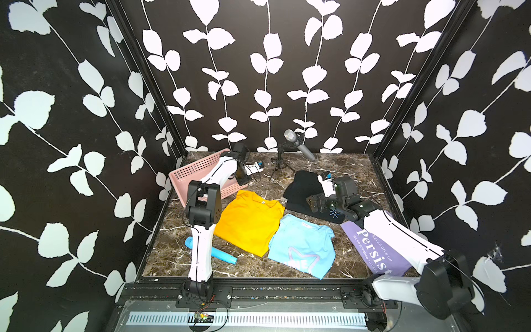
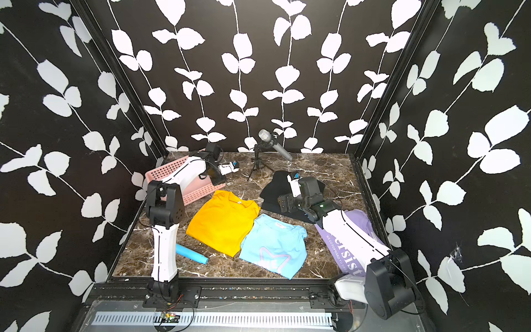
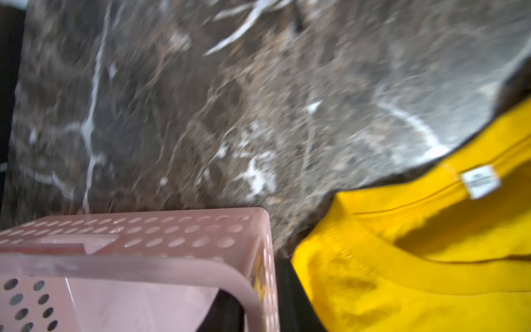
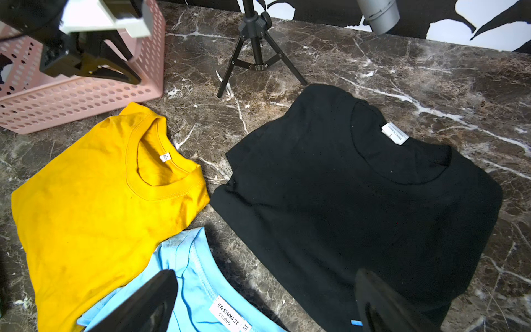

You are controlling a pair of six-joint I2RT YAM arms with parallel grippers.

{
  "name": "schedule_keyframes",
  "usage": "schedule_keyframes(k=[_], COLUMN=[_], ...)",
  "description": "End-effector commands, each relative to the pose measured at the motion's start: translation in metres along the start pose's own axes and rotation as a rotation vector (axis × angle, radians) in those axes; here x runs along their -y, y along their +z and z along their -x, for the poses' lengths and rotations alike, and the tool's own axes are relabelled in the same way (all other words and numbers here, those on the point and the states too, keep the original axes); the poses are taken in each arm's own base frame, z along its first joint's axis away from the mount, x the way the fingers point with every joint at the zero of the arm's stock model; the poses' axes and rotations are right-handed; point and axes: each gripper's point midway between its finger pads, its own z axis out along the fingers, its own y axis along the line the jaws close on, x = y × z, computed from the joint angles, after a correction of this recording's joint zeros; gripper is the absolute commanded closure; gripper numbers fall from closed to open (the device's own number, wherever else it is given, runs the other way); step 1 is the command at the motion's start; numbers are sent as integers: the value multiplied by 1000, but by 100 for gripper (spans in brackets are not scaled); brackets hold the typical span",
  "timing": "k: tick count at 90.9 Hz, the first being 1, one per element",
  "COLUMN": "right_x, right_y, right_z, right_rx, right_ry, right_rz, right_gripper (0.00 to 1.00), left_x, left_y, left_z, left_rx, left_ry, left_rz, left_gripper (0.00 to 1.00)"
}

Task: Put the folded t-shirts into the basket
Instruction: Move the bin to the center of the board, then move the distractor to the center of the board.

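The pink perforated basket [image 1: 195, 169] stands at the table's back left. My left gripper [image 3: 258, 301] is at its near right corner, one black finger inside and one outside the wall, shut on the rim; the right wrist view shows this grip too [image 4: 135, 77]. The yellow t-shirt [image 1: 250, 221] lies folded just in front of the basket. The light blue t-shirt [image 1: 301, 247] lies beside it, the black one [image 1: 301, 186] behind, and the lavender one [image 1: 373, 250] under my right arm. My right gripper [image 4: 264, 284] hovers open over the black shirt's near edge, holding nothing.
A microphone on a small tripod [image 1: 290, 138] stands at the back middle, close to the black shirt. A light blue tube [image 1: 221, 254] lies near the front left by my left arm's base. Patterned walls close in three sides.
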Motion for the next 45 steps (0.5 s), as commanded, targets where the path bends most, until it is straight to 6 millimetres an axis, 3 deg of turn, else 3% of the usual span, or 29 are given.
schedule_keyframes(k=[1, 23, 45], right_x=[-5, -2, -3], right_y=[-5, -9, -13], right_z=[13, 9, 10], right_rx=[49, 43, 46], right_ry=[-11, -21, -24], right_rz=[14, -5, -5], right_gripper=[2, 2, 2], left_x=[22, 49, 44], left_y=[-6, -1, 8], left_z=[24, 54, 67], left_rx=[17, 47, 65], left_ry=[216, 456, 491], left_rz=[-38, -77, -57], left_gripper=[81, 85, 87])
